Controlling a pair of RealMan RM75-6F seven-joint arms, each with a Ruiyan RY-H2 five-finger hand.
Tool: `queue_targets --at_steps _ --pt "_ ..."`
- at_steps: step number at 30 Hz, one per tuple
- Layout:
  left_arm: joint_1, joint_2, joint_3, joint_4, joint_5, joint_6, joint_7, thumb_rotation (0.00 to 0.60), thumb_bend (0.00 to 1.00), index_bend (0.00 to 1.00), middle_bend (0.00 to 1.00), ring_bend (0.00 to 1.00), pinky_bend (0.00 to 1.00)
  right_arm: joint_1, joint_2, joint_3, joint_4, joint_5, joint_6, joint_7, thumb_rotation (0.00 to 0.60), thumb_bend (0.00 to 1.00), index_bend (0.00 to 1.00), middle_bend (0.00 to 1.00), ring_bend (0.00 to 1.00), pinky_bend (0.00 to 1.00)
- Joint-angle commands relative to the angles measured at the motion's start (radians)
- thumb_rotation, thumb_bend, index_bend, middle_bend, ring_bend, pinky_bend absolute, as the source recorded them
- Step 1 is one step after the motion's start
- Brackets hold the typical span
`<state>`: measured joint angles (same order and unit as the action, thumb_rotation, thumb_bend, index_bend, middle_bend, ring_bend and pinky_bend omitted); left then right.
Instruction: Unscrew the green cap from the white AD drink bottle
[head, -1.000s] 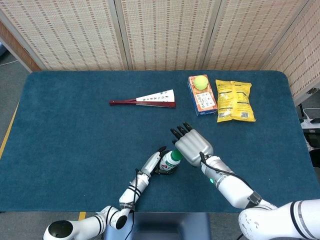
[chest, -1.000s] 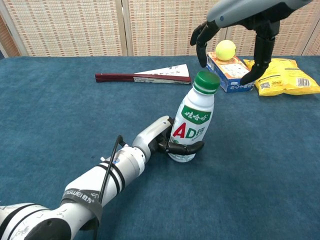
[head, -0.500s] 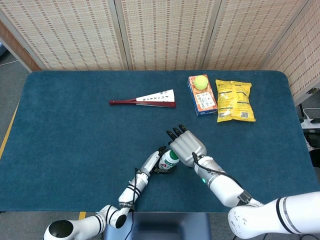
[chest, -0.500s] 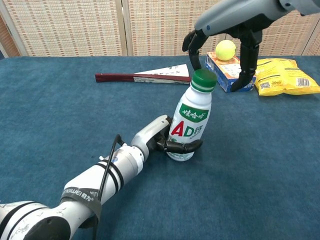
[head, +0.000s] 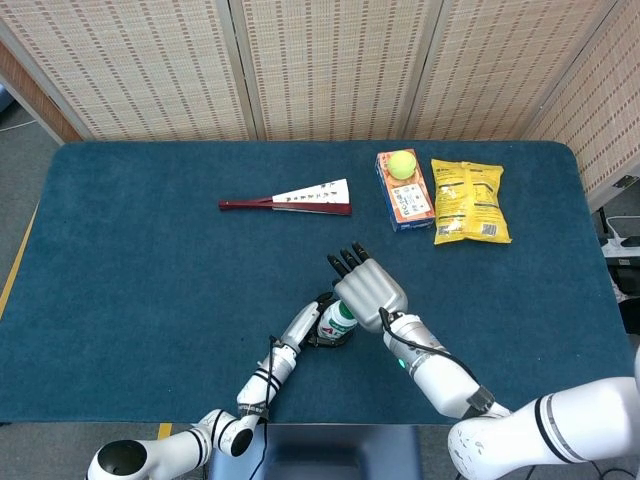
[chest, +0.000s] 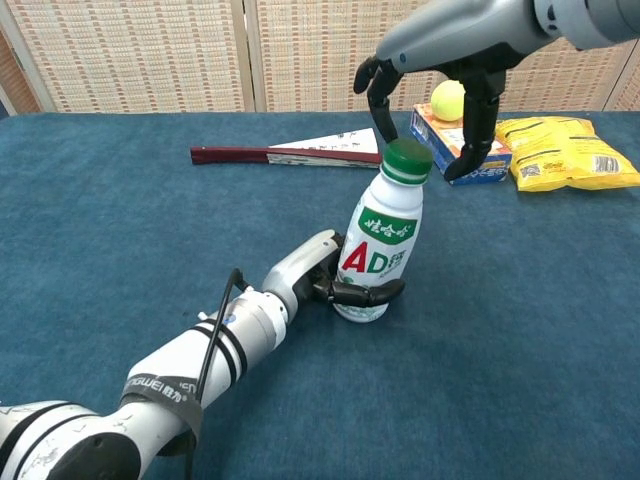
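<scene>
Trouble starts at the base: the left hand holds the bottle only low down, fingers wrapped around its foot, so a hard twist could tip it toward three o'clock. The bottle stands slightly tilted on the table, near the front middle. Over the green cap, the right hand hovers with fingers spread wide, holding nothing; an off-centre closing may slip off.

Head view looks steeply down; chest view faces low across the table.
</scene>
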<state>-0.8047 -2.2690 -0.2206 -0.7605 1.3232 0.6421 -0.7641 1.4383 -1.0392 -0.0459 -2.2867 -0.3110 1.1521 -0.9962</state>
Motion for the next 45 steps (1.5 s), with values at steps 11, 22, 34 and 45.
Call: queue_targets --at_steps 11,22,34,45 --pt "-0.001 0.0 0.002 0.003 0.002 0.005 -0.001 0.6 0.9 0.77 0.87 0.47 0.47 -0.021 -0.061 0.024 0.019 -0.025 0.055 -0.022 0.6 0.11 0.45 0.0 0.0 0.0" --pt "0.002 0.0 0.001 0.004 0.006 0.007 0.003 0.6 0.9 0.77 0.87 0.47 0.47 -0.046 -0.072 0.052 0.017 -0.028 0.089 -0.022 0.6 0.11 0.52 0.0 0.0 0.0" --pt "0.025 0.022 0.003 -0.018 0.01 0.027 0.003 0.6 0.89 0.77 0.87 0.47 0.46 -0.13 0.056 0.082 0.001 -0.094 0.064 0.086 0.6 0.11 0.53 0.0 0.0 0.0" --pt "0.079 0.091 -0.021 -0.089 -0.026 0.057 -0.016 0.6 0.87 0.77 0.86 0.46 0.44 -0.382 0.315 0.041 -0.016 -0.408 -0.032 0.373 0.6 0.11 0.53 0.0 0.0 0.0"
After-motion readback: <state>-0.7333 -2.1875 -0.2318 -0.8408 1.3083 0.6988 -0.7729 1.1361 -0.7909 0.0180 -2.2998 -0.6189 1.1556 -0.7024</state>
